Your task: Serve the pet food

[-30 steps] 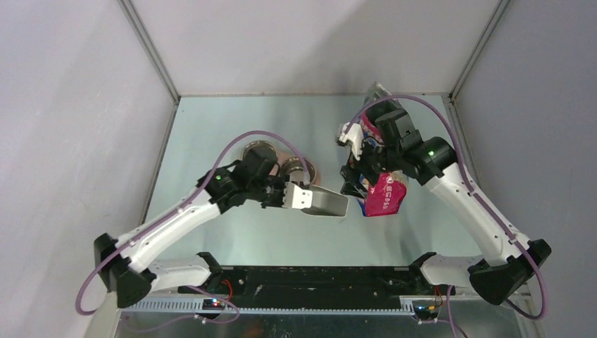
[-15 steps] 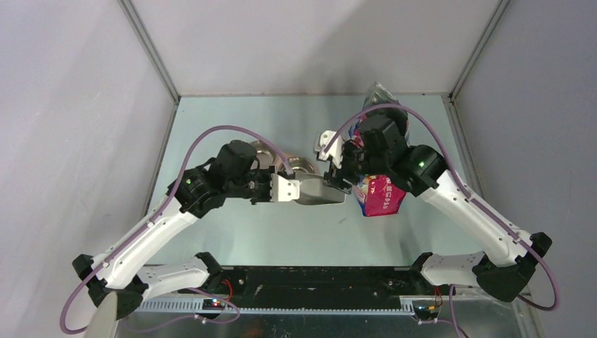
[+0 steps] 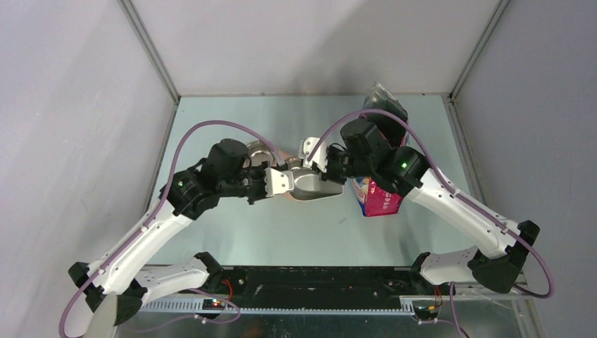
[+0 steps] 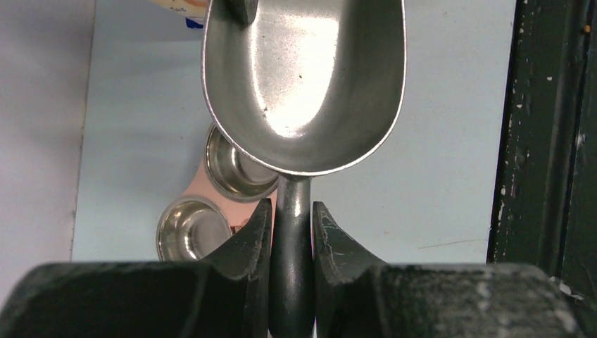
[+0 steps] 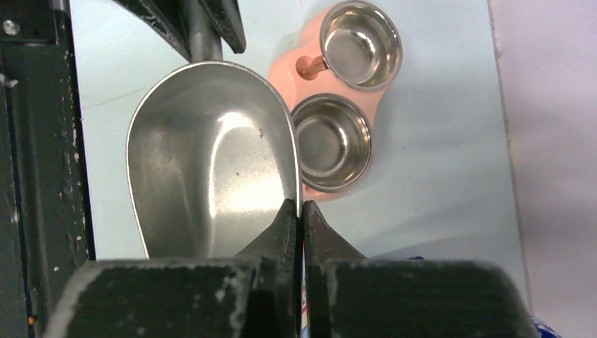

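Compared with half a second ago, I am carrying the grey metal scoop (image 4: pixel 303 77) further left and a little farther away. In the top view its bowl is now overlapping the pink double feeder (image 5: pixel 283 69), where before it was sitting nearer and more to the right. My right arm is swinging left with it, away from the pink-and-blue printed bag (image 3: pixel 384 201), which is standing where it stood a second ago, to the right of the scoop on the pale green table (image 3: pixel 225 127). My left gripper (image 4: pixel 291 211) is clamping the scoop's round handle, with both fingers pressed against its sides. My right gripper (image 5: pixel 300 211) is nearly shut, its fingertips pinching the thin rim at the scoop's side, so both tools are gripping the same scoop. The inside of the scoop is showing bare, shiny metal. Counting what is lying around: I am seeing one scoop, one printed bag and one feeder. The feeder is holding two round steel bowls, one (image 5: pixel 360 44) at its left end and one (image 5: pixel 331 141) just beside the scoop's rim, with a small peg between them. The bag's dark top (image 3: pixel 386 105) is showing at the right, partly behind my right arm. The pet food is showing in none of my views, so I cannot tell where it is.
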Motion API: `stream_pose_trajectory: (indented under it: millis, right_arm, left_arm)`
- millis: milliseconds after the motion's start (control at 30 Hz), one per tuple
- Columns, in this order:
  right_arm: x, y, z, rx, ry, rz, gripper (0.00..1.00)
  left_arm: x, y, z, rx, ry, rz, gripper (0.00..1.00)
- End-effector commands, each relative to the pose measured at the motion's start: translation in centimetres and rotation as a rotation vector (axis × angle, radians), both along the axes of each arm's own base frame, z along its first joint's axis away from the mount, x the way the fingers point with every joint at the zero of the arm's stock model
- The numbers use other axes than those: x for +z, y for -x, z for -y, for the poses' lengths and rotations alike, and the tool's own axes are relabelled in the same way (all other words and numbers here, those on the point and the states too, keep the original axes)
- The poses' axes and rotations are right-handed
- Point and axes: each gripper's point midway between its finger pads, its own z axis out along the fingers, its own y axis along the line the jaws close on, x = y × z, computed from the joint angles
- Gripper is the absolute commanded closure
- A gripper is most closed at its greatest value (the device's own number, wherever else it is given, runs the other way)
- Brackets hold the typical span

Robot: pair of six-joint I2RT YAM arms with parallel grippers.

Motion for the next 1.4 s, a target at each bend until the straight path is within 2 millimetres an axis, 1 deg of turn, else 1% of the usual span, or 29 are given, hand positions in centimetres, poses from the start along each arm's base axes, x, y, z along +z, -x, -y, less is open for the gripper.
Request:
stream_pose_trajectory:
  millis: [0, 33, 67, 100, 133, 167, 200, 233, 267, 300, 333, 367, 400, 433, 467, 500, 533, 567, 600, 667, 800, 933, 1000, 1067, 1133, 1167, 1233, 1267, 1367]
  right_arm:
    - [1.5, -1.7, -0.8, -0.063, -0.043, 0.052, 1.00]
    - [2.0, -2.6, -0.7, -0.100, -0.065, 0.065, 1.00]
    - [2.3, -3.4, -0.2, -0.153, -0.090, 0.047, 1.00]
    - [3.0, -4.2, 0.0, -0.189, -0.120, 0.053, 1.00]
    - [3.6, -5.1, 0.7, -0.245, -0.158, 0.034, 1.00]
    - [3.9, -5.4, 1.1, -0.268, -0.176, 0.024, 1.00]
    - [4.1, -6.1, 1.8, -0.314, -0.200, -0.005, 1.00]
    - [4.1, -6.1, 2.0, -0.329, -0.220, -0.038, 1.00]
    - [4.0, -6.6, 2.7, -0.357, -0.227, -0.055, 1.00]
    - [4.0, -6.6, 2.9, -0.374, -0.242, -0.084, 1.00]
    - [4.0, -6.9, 3.3, -0.391, -0.253, -0.098, 1.00]
    - [3.9, -7.1, 3.4, -0.408, -0.263, -0.117, 1.00]
    - [3.9, -7.3, 3.7, -0.421, -0.268, -0.121, 1.00]
    - [4.0, -7.4, 3.8, -0.430, -0.272, -0.125, 1.00]
    - [4.0, -7.5, 3.9, -0.438, -0.275, -0.122, 1.00]
    - [4.2, -7.5, 3.9, -0.447, -0.283, -0.124, 1.00]
    - [4.3, -7.9, 4.1, -0.474, -0.288, -0.115, 1.00]
    - [4.5, -8.1, 4.1, -0.494, -0.303, -0.121, 1.00]
    - [4.5, -8.2, 4.2, -0.505, -0.307, -0.125, 1.00]
    - [4.4, -8.1, 4.1, -0.505, -0.310, -0.137, 1.00]
    - [4.4, -7.8, 4.2, -0.501, -0.312, -0.155, 1.00]
    - [4.8, -7.9, 4.9, -0.519, -0.327, -0.161, 1.00]
    - [4.9, -7.4, 4.7, -0.498, -0.330, -0.166, 1.00]
    - [4.8, -6.8, 4.3, -0.458, -0.321, -0.157, 1.00]
    - [4.7, -6.4, 4.1, -0.418, -0.306, -0.136, 1.00]
    - [4.6, -6.0, 3.9, -0.389, -0.300, -0.140, 1.00]
    - [4.4, -5.6, 3.8, -0.353, -0.284, -0.137, 1.00]
    - [4.4, -5.4, 3.8, -0.342, -0.279, -0.133, 1.00]
    - [4.1, -4.7, 3.5, -0.304, -0.271, -0.147, 1.00]
  left_arm:
    - [4.7, -1.6, 1.0, 0.069, 0.169, 0.075, 0.93]
    - [4.9, -2.4, 0.6, 0.156, 0.200, 0.042, 0.74]
    - [5.8, -3.3, 0.5, 0.209, 0.251, 0.045, 0.64]
    - [6.2, -4.4, -0.2, 0.315, 0.314, -0.011, 0.45]
    - [7.2, -4.9, -0.1, 0.380, 0.415, -0.087, 0.38]
    - [7.7, -6.1, -1.0, 0.447, 0.471, -0.125, 0.29]
    - [8.3, -5.9, -0.3, 0.450, 0.563, -0.239, 0.26]
    - [8.6, -6.9, -1.1, 0.487, 0.608, -0.286, 0.24]
    - [8.9, -6.4, 0.0, 0.447, 0.668, -0.417, 0.24]
    - [8.9, -7.1, -0.5, 0.467, 0.700, -0.472, 0.25]
    - [8.9, -6.8, 0.5, 0.433, 0.742, -0.611, 0.25]
    - [8.9, -7.2, 0.3, 0.440, 0.770, -0.663, 0.26]
    - [9.3, -7.1, 1.0, 0.400, 0.821, -0.775, 0.26]
    - [10.8, -7.4, 1.4, 0.333, 0.881, -0.747, 0.26]
    - [10.1, -6.8, 1.8, 0.338, 0.914, -0.885, 0.25]
    - [12.0, -6.9, 2.0, 0.265, 0.982, -0.837, 0.25]
    - [11.2, -6.7, 2.2, 0.284, 1.018, -0.967, 0.25]
    - [12.0, -6.6, 2.3, 0.224, 1.063, -0.950, 0.25]
    - [12.0, -6.8, 2.5, 0.239, 1.082, -1.037, 0.26]
    - [11.9, -7.1, 2.6, 0.248, 1.090, -1.062, 0.28]
    - [10.3, -7.9, 2.5, 0.337, 1.051, -1.094, 0.30]
    - [8.7, -7.3, 2.4, 0.400, 0.982, -1.189, 0.25]
    - [8.3, -7.3, 2.3, 0.410, 0.964, -1.185, 0.27]
    - [7.5, -7.9, 2.2, 0.455, 0.950, -1.172, 0.30]
    - [6.1, -8.6, 1.8, 0.531, 0.915, -1.179, 0.32]
    - [5.9, -9.0, 1.6, 0.540, 0.917, -1.178, 0.32]
    - [6.3, -9.5, 1.4, 0.534, 0.955, -1.200, 0.31]
    - [7.3, -9.4, 1.5, 0.481, 0.977, -1.176, 0.31]
    - [7.8, -9.2, 1.7, 0.450, 0.990, -1.209, 0.32]
